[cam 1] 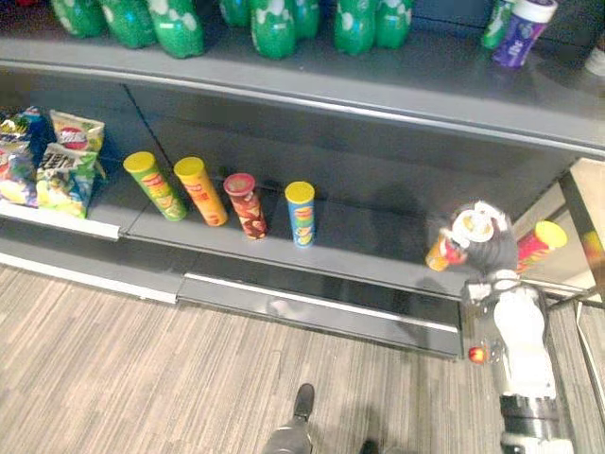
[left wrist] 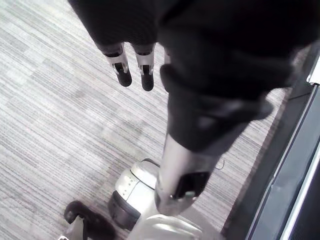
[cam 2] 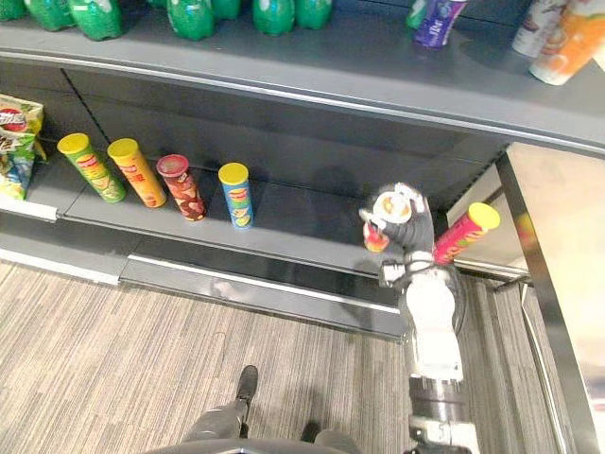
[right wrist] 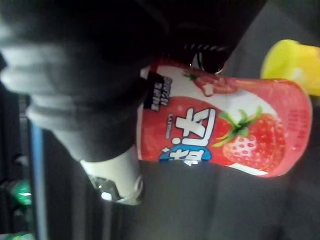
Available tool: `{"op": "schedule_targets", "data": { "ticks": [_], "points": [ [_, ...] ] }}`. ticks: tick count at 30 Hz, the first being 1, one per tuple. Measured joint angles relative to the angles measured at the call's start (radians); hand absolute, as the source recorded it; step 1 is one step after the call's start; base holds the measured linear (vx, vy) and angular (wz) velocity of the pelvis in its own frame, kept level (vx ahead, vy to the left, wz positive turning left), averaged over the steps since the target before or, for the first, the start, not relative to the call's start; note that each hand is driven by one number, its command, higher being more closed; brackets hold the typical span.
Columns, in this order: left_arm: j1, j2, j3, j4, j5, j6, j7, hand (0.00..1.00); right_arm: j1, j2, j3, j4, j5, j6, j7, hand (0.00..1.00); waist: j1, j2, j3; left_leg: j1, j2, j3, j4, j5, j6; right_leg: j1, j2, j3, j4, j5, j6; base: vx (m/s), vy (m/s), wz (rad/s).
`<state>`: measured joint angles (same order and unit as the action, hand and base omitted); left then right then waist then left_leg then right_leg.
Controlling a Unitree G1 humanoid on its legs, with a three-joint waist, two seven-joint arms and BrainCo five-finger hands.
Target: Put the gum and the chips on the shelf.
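Count on lower shelf (cam 1: 369,248): 4 chip cans upright in a row, namely green can (cam 1: 156,186), orange can (cam 1: 200,191), dark red can (cam 1: 246,205) and blue can (cam 1: 301,214). Plus 1 more orange can, partly hidden by my right hand, and 1 pink can (cam 1: 541,244) w/ yellow lid, upright, apart at the R end. Chip bags (cam 1: 64,161) at far L overlap, can't count them. 1 gum tub (right wrist: 225,135), red w/ strawberry print. Upper shelf (cam 1: 425,80): green bottles (cam 1: 274,26), tops cut off so no sure count, and 1 purple pot (cam 1: 523,30).

Gum tub is in my right hand (cam 1: 493,252), fingers wrapped round it, at the front edge of lower shelf, just L of pink can. It's lifted clear of the shelf. R wrist cam gives the print and an orange can's yellow lid right behind the tub; head cams show mostly its white top. R eye adds an orange carton (cam 2: 570,43) on upper shelf. Left hand (left wrist: 215,65) hangs over floor (left wrist: 55,125), fingers (left wrist: 122,74) straight, holding nothing.
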<state>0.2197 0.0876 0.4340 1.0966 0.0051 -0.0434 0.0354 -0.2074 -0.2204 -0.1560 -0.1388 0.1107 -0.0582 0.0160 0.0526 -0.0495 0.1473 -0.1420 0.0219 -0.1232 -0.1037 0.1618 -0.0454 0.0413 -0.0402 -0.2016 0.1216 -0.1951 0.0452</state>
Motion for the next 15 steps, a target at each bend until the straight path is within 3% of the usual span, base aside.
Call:
{"op": "schedule_targets", "data": {
  "ticks": [5,15],
  "points": [
    [0.000,0.006,0.002,0.014,0.009,0.001,-0.002,0.00,-0.077,-0.082,0.002,-0.055,0.047,-0.019,0.000,1.00,-0.021,-0.001,-0.020,0.007,0.009,0.006,0.000,-0.013,0.001,0.004,0.008,0.018,-0.010,0.011,-0.005,-0.04,-0.006,-0.09],
    [0.000,0.013,0.002,0.041,0.015,0.003,-0.009,0.00,-0.184,-0.184,0.011,-0.087,0.157,-0.047,-0.007,1.00,-0.028,0.000,-0.057,0.017,0.018,0.038,0.000,-0.012,0.001,0.017,0.012,0.039,-0.041,0.029,-0.003,-0.04,0.001,-0.09]
  ]
}}
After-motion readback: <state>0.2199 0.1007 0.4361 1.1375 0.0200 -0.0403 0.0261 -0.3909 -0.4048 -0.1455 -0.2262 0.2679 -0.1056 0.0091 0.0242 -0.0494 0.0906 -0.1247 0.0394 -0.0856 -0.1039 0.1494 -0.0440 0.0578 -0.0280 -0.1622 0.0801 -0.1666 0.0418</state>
